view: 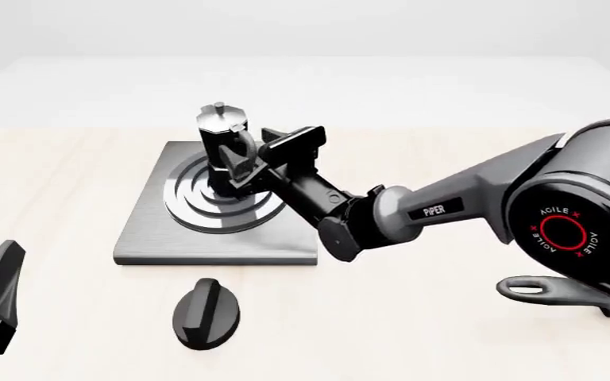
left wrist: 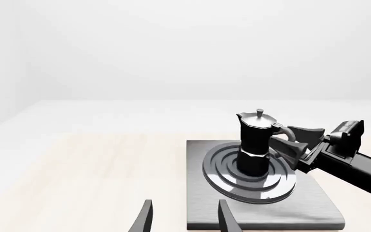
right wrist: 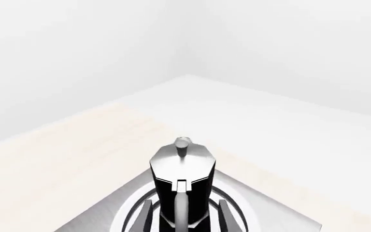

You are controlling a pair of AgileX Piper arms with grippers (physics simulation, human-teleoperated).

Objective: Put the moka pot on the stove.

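Upright, the black faceted moka pot (view: 221, 143) stands on the flat grey metal stove (view: 152, 230); right end effector (view: 244, 165) straddles its handle, fingers apart; left end effector (left wrist: 184, 217) spread.

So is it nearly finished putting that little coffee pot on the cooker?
Nearly. The small black faceted moka pot with silver lid stands upright on the shiny ring burner of the flat grey square stove. The right gripper has its jaws either side of the handle; whether they grip is unclear. Left: open, empty and still, away from the pot.

I get bright, even, diffuse light in all three views, no hard shadows; the stove (view: 146, 238) rings glint softly, edges are sharp, with no blur or distortion
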